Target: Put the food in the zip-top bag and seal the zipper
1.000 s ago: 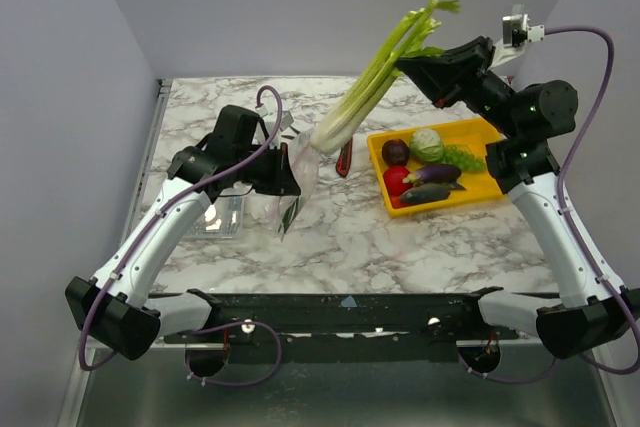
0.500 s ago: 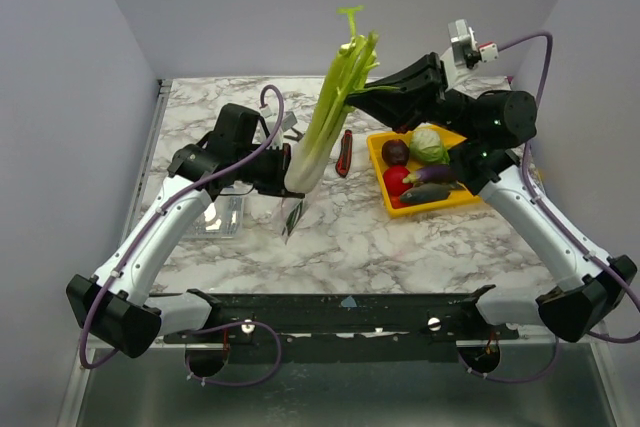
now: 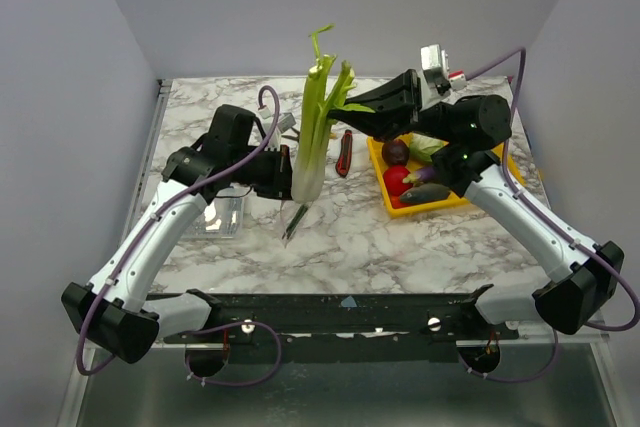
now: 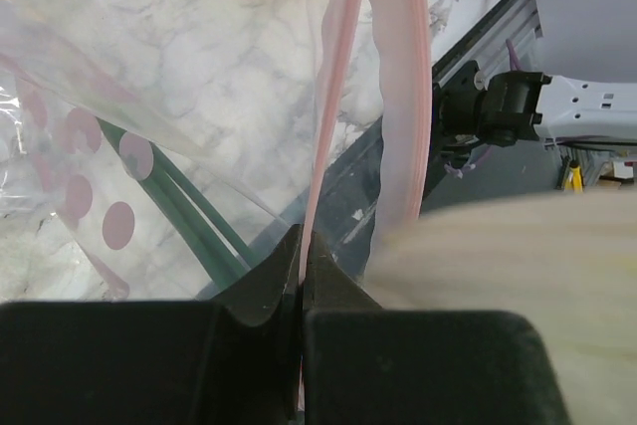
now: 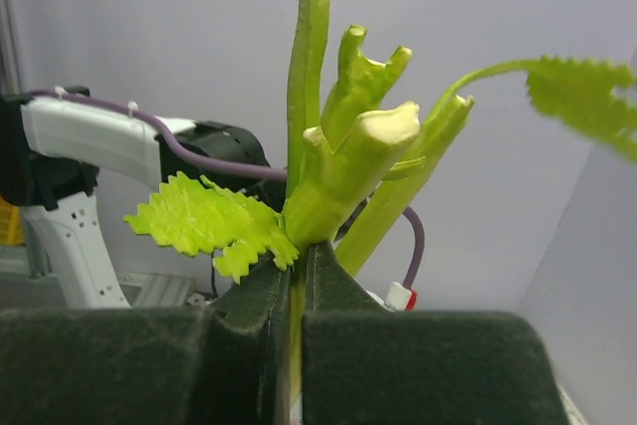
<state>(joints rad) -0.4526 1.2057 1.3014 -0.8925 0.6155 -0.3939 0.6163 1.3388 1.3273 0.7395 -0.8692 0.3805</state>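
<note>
My right gripper [image 3: 352,107] is shut on a green stalk near the leafy top of a toy celery [image 3: 316,137] and holds it upright; it also shows in the right wrist view [image 5: 343,161]. The celery's pale base is down in the mouth of the clear zip-top bag [image 3: 298,187]. My left gripper [image 3: 283,172] is shut on the bag's pink zipper strip [image 4: 328,97] and holds the mouth open. The celery's pale base [image 4: 478,276] is blurred beside the left fingers. More food, an eggplant [image 3: 432,175] and a maroon round piece [image 3: 396,152], lies in a yellow tray [image 3: 452,197].
A red-and-black utility knife [image 3: 345,152] lies left of the tray. A rigid clear box [image 3: 222,217] stands under the left arm. Walls close in at left, back and right.
The right arm has swung the celery left from above the tray and stood it upright, lowering its base into the bag's mouth. The left gripper has held the bag still.
</note>
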